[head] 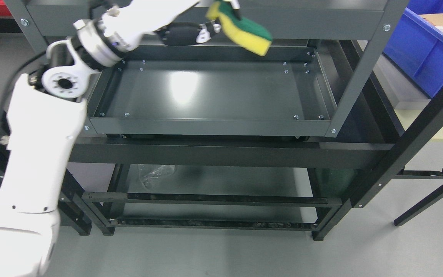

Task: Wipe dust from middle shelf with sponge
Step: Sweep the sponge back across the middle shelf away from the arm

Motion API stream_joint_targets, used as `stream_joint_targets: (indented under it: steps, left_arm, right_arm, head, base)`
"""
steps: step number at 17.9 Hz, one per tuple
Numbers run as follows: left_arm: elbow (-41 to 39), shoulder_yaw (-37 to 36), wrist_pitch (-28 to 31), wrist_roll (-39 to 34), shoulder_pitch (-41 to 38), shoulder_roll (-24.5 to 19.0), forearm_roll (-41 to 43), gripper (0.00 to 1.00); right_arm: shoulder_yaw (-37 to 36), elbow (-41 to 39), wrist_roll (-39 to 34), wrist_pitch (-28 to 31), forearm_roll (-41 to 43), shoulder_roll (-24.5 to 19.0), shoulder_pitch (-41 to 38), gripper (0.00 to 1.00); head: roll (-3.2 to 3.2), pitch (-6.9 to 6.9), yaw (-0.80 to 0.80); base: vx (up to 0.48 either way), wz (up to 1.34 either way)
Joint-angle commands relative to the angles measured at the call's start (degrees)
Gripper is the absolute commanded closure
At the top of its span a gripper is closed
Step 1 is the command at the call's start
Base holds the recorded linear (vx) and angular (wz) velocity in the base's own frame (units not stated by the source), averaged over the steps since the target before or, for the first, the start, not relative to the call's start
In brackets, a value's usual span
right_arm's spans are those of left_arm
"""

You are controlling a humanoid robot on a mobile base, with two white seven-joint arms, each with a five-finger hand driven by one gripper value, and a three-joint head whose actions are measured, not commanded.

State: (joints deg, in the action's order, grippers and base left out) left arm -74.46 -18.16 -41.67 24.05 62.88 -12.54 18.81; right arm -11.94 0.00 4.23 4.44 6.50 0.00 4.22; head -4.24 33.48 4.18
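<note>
My left arm comes in from the lower left and reaches up over the dark grey metal shelf tray [206, 125]. My left hand [221, 17] is shut on a yellow sponge with a green scrub side [246, 32]. It holds the sponge in the air in front of the upper shelf's front rail, overlapping it in the picture. The sponge does not touch the tray floor. The upper part of the hand is cut off by the picture's top edge. My right arm is not in view.
Grey uprights [360, 73] frame the tray at its corners. A black rack [225, 154] stands below it, with crumpled clear plastic [154, 173] on its lower level. A blue bin [425, 50] sits at the upper right, with a pale table edge [433, 123] below it.
</note>
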Motion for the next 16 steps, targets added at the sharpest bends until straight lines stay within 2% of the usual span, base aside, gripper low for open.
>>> stream_joint_targets:
  steps: [1, 6, 9, 11, 13, 16]
  left_arm:
    - [8.4, -14.9, 1.2, -3.3, 3.6, 11.5, 2.4, 0.99]
    - [8.4, -17.9, 1.4, -4.3, 1.9, 11.5, 2.0, 0.99]
    - [7.4, -20.3, 1.3, -4.8, -8.1, 11.5, 0.6, 0.99]
    - [6.9, -20.3, 1.4, -8.0, -15.4, 11.5, -2.8, 0.99]
    - [6.9, -18.3, 1.4, -11.6, -20.7, 11.5, -8.0, 0.99]
    - [6.7, -5.9, 1.6, -17.4, -29.5, 11.5, -11.6, 0.98]
  right_arm:
    - [0.0, -1.0, 0.0, 0.0, 0.0, 1.0, 0.0, 0.00]
    - [0.1, -1.0, 0.0, 0.0, 0.0, 1.0, 0.0, 0.00]
    - [0.0, -1.0, 0.0, 0.0, 0.0, 1.0, 0.0, 0.00]
    - [0.0, -1.0, 0.0, 0.0, 0.0, 1.0, 0.0, 0.00]
    - [0.0, -1.0, 0.0, 0.0, 0.0, 1.0, 0.0, 0.00]
    - [0.0, -1.0, 0.0, 0.0, 0.0, 1.0, 0.0, 0.00]
  head:
    - [0.00, 0.00, 0.00]
    - [0.00, 0.00, 0.00]
    - [0.00, 0.00, 0.00]
    - [0.00, 0.00, 0.00]
    - [0.00, 0.00, 0.00]
    - [0.00, 0.00, 0.00]
  base:
    - [0.000, 0.00]
    - [0.000, 0.00]
    - [0.000, 0.00]
    - [0.000, 0.00]
    - [0.000, 0.00]
    - [0.000, 0.00]
